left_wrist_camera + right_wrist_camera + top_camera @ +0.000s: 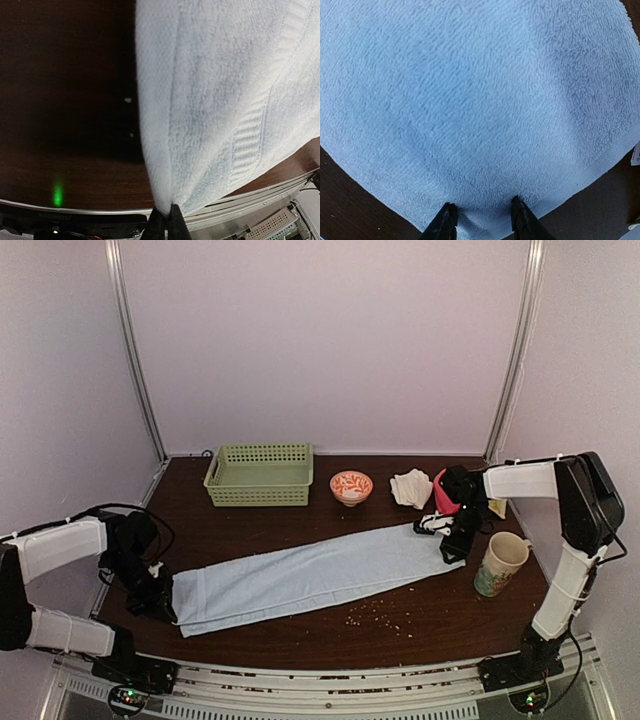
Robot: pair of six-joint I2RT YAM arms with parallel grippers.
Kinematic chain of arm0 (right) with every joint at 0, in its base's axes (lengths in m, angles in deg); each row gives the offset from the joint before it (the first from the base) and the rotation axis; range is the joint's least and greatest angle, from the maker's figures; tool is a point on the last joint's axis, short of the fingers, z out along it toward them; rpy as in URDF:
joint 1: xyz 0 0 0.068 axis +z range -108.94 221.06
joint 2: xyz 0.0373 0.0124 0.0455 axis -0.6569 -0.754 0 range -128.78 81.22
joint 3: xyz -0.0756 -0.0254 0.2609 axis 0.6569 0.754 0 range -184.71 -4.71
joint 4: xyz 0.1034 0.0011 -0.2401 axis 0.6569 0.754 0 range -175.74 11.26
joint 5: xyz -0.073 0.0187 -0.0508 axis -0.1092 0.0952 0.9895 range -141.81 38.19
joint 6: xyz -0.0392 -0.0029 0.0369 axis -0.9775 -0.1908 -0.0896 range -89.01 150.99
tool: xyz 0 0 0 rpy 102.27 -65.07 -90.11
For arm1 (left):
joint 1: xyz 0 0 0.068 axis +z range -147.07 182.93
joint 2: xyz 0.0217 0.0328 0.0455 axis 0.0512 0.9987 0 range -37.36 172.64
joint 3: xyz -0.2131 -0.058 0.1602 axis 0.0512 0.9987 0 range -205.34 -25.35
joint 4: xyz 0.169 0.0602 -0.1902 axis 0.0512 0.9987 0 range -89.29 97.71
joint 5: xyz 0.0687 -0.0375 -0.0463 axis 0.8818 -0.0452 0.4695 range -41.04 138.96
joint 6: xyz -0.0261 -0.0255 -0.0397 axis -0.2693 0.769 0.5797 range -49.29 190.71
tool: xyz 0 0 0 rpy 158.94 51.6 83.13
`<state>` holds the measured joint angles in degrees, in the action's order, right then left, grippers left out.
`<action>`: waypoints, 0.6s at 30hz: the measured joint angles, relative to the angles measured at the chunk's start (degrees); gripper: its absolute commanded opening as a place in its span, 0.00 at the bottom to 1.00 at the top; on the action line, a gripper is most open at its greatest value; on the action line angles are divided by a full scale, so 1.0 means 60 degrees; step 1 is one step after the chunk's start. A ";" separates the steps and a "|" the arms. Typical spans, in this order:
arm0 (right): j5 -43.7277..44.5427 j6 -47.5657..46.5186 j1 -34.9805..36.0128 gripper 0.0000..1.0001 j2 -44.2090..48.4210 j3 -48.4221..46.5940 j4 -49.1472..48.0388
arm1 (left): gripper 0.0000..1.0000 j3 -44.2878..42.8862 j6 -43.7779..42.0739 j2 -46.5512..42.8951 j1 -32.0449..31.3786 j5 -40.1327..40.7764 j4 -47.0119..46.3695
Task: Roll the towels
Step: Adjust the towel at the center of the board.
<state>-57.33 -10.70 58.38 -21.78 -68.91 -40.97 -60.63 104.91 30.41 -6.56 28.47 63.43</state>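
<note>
A long light-blue towel (pixel 310 575), folded lengthwise, lies flat and slanted across the dark table. My left gripper (pixel 166 606) is at its left end. In the left wrist view the gripper (pixel 167 216) is shut, pinching the towel's edge (pixel 220 100) near the table's front rim. My right gripper (pixel 452 546) is at the towel's right end. In the right wrist view its fingers (pixel 444 222) stand apart, with the tips pressed onto the towel (pixel 475 100) near its edge, and the gripper (pixel 482 220) is open. A crumpled white cloth (pixel 411 488) lies at the back right.
A green slotted basket (pixel 259 474) stands at the back left, with an orange patterned bowl (pixel 351 486) beside it. A red object (pixel 440 494) sits behind the right wrist. A mug (pixel 503 563) stands right of the towel's end. Crumbs (pixel 376 615) lie near the front.
</note>
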 measured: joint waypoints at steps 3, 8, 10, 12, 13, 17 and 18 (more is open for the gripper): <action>0.0000 -0.0022 -0.0025 0.38 -0.0029 -0.0044 0.0036 | 0.20 0.0011 -0.0058 0.0095 -0.0084 -0.0146 -0.0018; -0.0153 -0.0004 -0.0160 0.43 -0.0106 -0.0295 0.0379 | 0.32 -0.0208 -0.0208 0.0248 -0.0291 -0.0168 0.0244; -0.0237 0.0124 -0.0244 0.43 -0.0106 -0.0532 0.0608 | 0.30 -0.0630 -0.0211 0.0251 -0.0313 -0.0131 0.0455; -0.0270 0.0317 -0.0342 0.43 -0.0106 -0.0852 0.0725 | 0.29 -0.1300 -0.0193 0.0262 -0.0346 0.0095 0.0710; -0.0291 0.0463 -0.0401 0.43 -0.0106 -0.1071 0.0805 | 0.28 -0.1694 -0.0168 0.0288 -0.0397 0.0273 0.0863; -0.0277 0.1038 -0.0630 0.42 -0.0262 -0.2036 0.0896 | 0.24 -0.3894 -0.0197 0.0783 -0.0758 0.1122 0.1304; -0.0244 0.1239 -0.0681 0.42 -0.0375 -0.2248 0.0871 | 0.20 -0.4218 -0.0222 0.0878 -0.0783 0.1257 0.1195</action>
<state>-58.79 -3.27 54.30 -24.03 -82.40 -35.74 -85.94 103.58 35.67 -11.26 36.01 70.59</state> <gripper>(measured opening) 0.427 0.263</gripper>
